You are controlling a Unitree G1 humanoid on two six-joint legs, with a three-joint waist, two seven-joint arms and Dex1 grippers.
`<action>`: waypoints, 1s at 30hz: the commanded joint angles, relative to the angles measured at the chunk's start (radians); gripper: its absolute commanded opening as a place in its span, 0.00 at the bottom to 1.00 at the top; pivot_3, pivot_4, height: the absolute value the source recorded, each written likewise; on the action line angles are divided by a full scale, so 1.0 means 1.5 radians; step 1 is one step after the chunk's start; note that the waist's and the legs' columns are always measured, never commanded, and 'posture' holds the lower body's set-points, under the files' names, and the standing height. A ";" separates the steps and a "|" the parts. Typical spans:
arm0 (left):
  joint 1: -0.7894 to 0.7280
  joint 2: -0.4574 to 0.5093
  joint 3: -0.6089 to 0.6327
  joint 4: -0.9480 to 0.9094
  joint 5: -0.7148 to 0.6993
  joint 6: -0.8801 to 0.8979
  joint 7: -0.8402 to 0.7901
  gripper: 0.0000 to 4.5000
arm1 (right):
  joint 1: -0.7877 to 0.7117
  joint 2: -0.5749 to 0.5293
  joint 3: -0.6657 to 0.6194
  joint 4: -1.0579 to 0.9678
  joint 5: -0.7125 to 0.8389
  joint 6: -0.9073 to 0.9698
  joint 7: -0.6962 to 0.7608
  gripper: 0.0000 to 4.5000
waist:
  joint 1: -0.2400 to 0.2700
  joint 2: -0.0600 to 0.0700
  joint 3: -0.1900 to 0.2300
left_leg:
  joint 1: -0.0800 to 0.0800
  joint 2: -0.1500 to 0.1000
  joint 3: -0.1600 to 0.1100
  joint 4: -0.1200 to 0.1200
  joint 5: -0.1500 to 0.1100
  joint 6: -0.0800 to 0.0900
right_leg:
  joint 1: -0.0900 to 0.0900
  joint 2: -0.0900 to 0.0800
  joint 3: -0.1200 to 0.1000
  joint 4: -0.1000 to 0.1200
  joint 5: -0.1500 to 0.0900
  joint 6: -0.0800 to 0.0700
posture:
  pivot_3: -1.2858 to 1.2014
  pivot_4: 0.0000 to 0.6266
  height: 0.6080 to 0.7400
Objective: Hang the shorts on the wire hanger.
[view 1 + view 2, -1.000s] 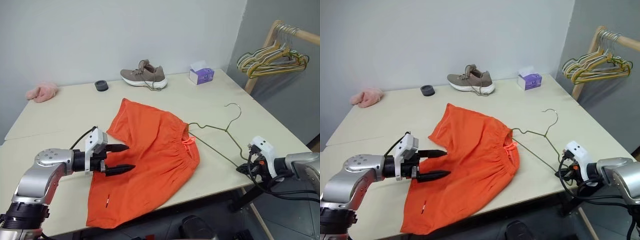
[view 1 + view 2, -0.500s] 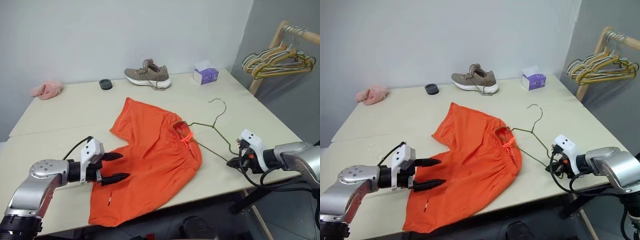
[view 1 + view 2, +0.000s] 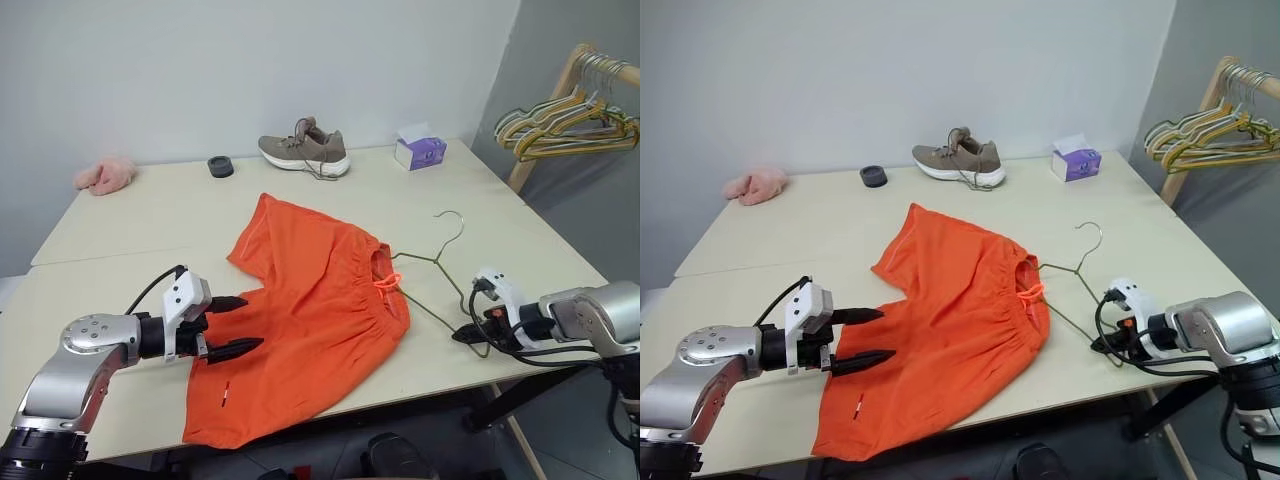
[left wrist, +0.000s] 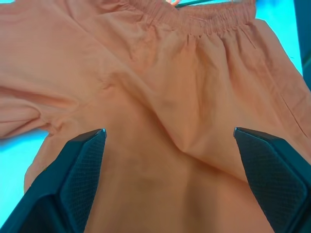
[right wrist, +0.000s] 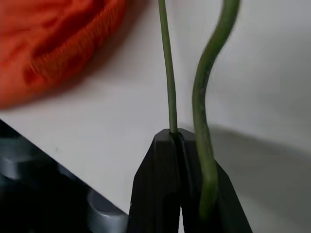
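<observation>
The pale table (image 3: 120, 230) carried everything, and the orange shorts (image 3: 320, 310) lay spread flat on it toward its near edge, the gathered waistband turned to the robot's right. The wire hanger (image 3: 432, 262) was held up over the table just to the right of the shorts, one shoulder end reaching the waistband by the drawstring and the hook curving up on the side away from the shorts. At the shorts' left edge the left gripper (image 3: 236, 325) hung over the cloth with its two black fingers spread wide, nothing between them (the wrist view had orange fabric beneath the pads). To the right of the shorts, near the table's front edge, the right gripper (image 5: 181, 145) was pressed together on the hanger's wire at its outer corner. Well beyond the shorts, near the wall, sat a tan sneaker (image 3: 305, 153), a purple tissue box (image 3: 420, 152), a pink slipper (image 3: 104, 175) and a small dark ring (image 3: 221, 166).
</observation>
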 commanded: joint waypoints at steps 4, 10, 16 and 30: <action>-0.020 -0.002 0.012 -0.028 -0.006 -0.008 0.012 0.99 | -0.087 0.108 -0.105 0.081 0.009 0.068 -0.111 0.00 | 0.006 0.000 0.000 | 0.000 0.000 0.000 0.000 0.000 0.000 | 0.000 0.001 -0.001 0.000 0.001 -0.002 | 0.41 0.00 1.00; -0.032 -0.019 0.025 -0.023 -0.016 0.002 0.040 0.99 | -0.113 0.161 -0.135 0.030 0.029 0.062 -0.149 0.00 | 0.020 0.001 0.000 | -0.002 -0.001 0.000 0.000 0.000 0.000 | -0.001 0.002 -0.001 0.000 0.002 -0.003 | 0.41 0.00 1.00; -0.105 -0.056 0.072 0.021 -0.049 0.038 0.117 0.99 | -0.066 0.084 0.034 -0.159 -0.035 -0.190 -0.089 0.00 | 0.030 0.001 0.000 | -0.004 -0.001 -0.001 0.000 0.000 0.000 | -0.004 0.002 -0.001 0.001 0.001 -0.001 | 0.41 0.00 1.00; -0.276 0.097 0.030 0.168 0.076 -0.168 -0.030 0.99 | -0.058 0.002 0.202 -0.156 -0.236 -0.526 -0.034 0.00 | 0.032 0.001 0.000 | -0.003 0.000 -0.001 0.000 0.000 0.000 | -0.004 0.003 -0.002 0.002 0.001 -0.002 | 0.42 0.00 1.00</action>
